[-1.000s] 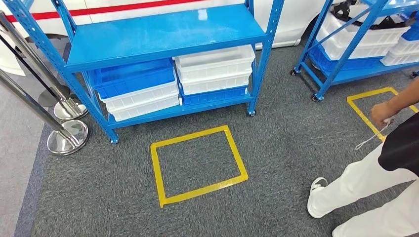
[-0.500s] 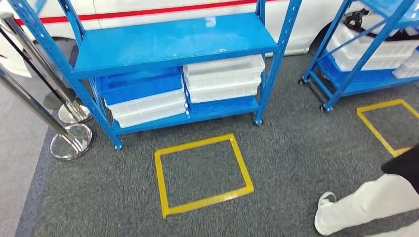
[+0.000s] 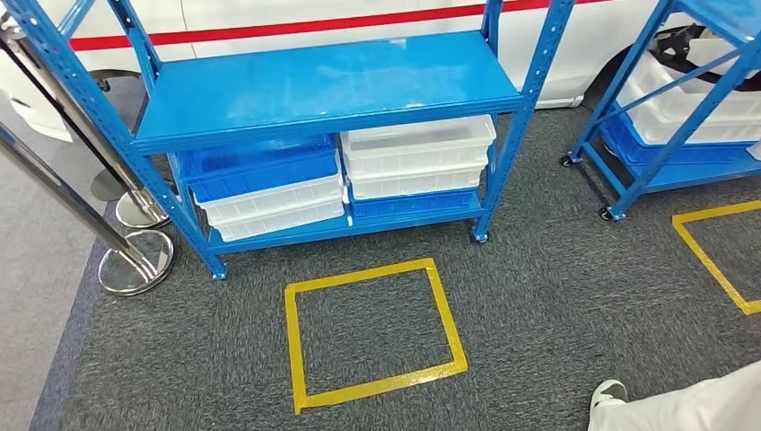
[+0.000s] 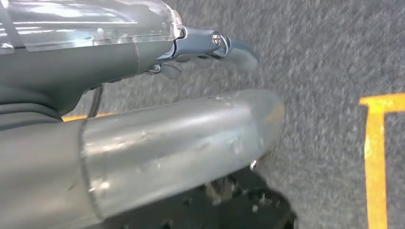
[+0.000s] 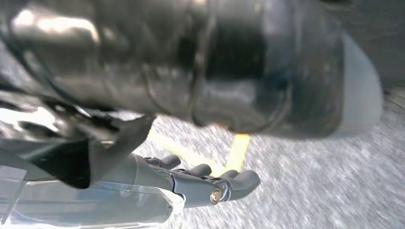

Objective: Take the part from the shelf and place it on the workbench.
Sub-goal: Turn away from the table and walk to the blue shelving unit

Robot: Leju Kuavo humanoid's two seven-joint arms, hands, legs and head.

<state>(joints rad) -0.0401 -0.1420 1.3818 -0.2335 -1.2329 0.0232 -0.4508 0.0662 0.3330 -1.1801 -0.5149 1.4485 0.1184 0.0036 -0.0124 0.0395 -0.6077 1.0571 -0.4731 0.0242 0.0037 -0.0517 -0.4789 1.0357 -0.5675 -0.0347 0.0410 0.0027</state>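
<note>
while both arms hang, left hand (image 4: pixel 210 50) and right hand (image 5: pixel 200 183) hold nothing, fingers loosely extended. no part visible on the blue shelf (image 3: pixel 323 85); perhaps inside the white bins (image 3: pixel 417 157). handling can't be judged; probably rigid, take its firmest edge.

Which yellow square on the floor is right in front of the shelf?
The whole yellow square, on the carpet before the near shelf. The other square is cut off at the right.

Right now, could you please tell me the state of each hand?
Left hand: open, holding nothing.
Right hand: open, holding nothing.
</note>
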